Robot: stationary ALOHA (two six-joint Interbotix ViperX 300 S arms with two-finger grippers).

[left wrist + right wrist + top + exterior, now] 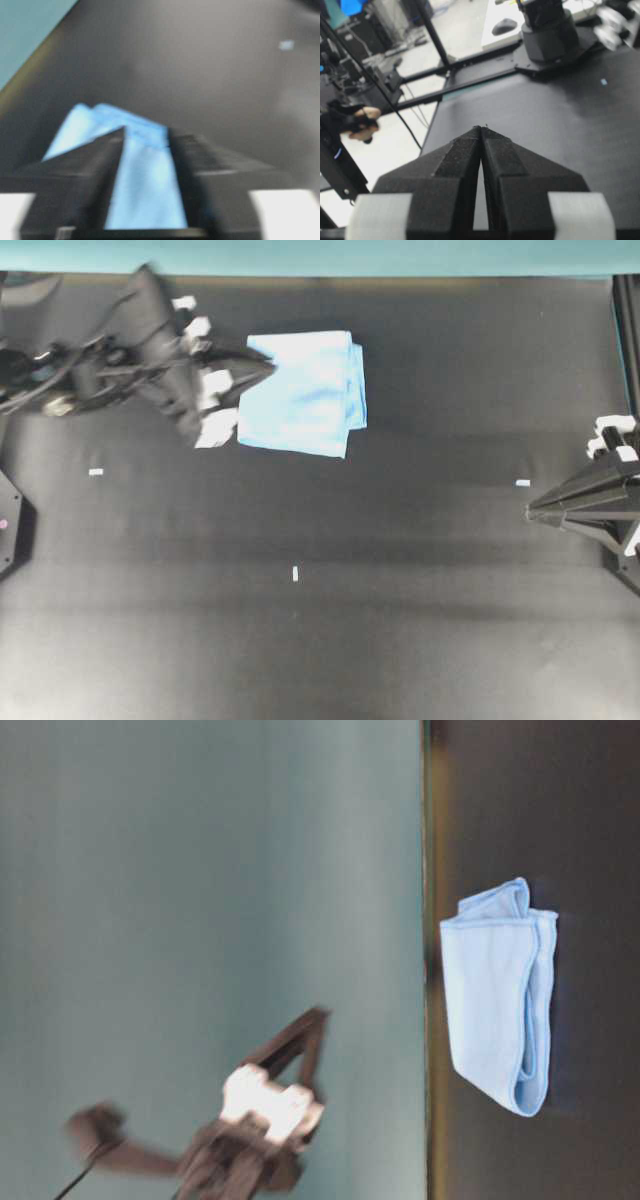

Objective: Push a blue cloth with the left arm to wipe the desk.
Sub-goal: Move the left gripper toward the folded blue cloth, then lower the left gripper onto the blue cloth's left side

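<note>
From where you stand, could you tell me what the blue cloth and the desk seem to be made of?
The blue cloth looks like soft woven or microfibre fabric with a faint pale sheen: it lies folded in layers with rounded, limp edges and a stitched hem. The desk looks like a matte black sheet, perhaps rubber or coated board; it shows almost no glare, so I cannot say which.

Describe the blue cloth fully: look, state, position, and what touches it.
The blue cloth is a light sky-blue soft fabric, folded into layers, roughly square, lying flat on the black desk near its far edge. The left gripper is at its left edge, jaws apart in the wrist view with cloth showing between them; contact is unclear through blur.
</note>
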